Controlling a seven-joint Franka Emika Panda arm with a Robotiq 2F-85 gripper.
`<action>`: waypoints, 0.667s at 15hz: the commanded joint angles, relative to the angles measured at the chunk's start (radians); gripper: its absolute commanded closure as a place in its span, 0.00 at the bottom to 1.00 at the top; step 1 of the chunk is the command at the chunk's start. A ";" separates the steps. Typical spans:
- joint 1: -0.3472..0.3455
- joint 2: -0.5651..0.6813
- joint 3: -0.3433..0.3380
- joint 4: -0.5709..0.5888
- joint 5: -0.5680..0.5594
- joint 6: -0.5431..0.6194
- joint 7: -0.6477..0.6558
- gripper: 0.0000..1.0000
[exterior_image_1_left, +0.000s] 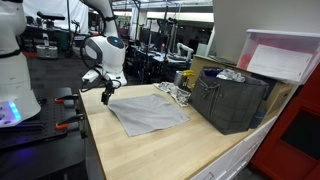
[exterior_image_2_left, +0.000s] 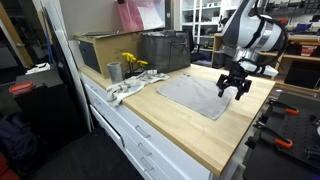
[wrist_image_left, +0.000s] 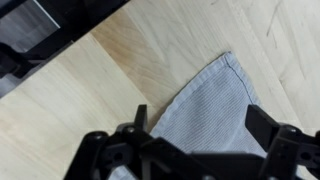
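A grey cloth (exterior_image_1_left: 150, 113) lies flat on the light wooden table (exterior_image_1_left: 150, 150); it also shows in an exterior view (exterior_image_2_left: 195, 95) and in the wrist view (wrist_image_left: 205, 110). My gripper (exterior_image_1_left: 106, 94) hangs open just above the cloth's near corner, by the table's edge, as an exterior view (exterior_image_2_left: 235, 88) also shows. In the wrist view the two fingers (wrist_image_left: 200, 135) straddle the cloth's corner with nothing between them. I hold nothing.
A dark bag (exterior_image_1_left: 230, 100) stands on the table at the back; it also shows in an exterior view (exterior_image_2_left: 165, 50). A metal cup (exterior_image_2_left: 114, 71), a yellow item (exterior_image_2_left: 133, 63) and a crumpled white rag (exterior_image_2_left: 125, 90) lie beside the cloth. A cardboard box (exterior_image_2_left: 100, 50) stands behind.
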 joint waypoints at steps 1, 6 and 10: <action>0.073 -0.001 -0.063 0.022 -0.289 -0.012 0.145 0.00; 0.101 0.039 -0.120 0.215 -0.686 -0.313 0.398 0.00; 0.097 0.034 -0.102 0.395 -0.694 -0.634 0.400 0.00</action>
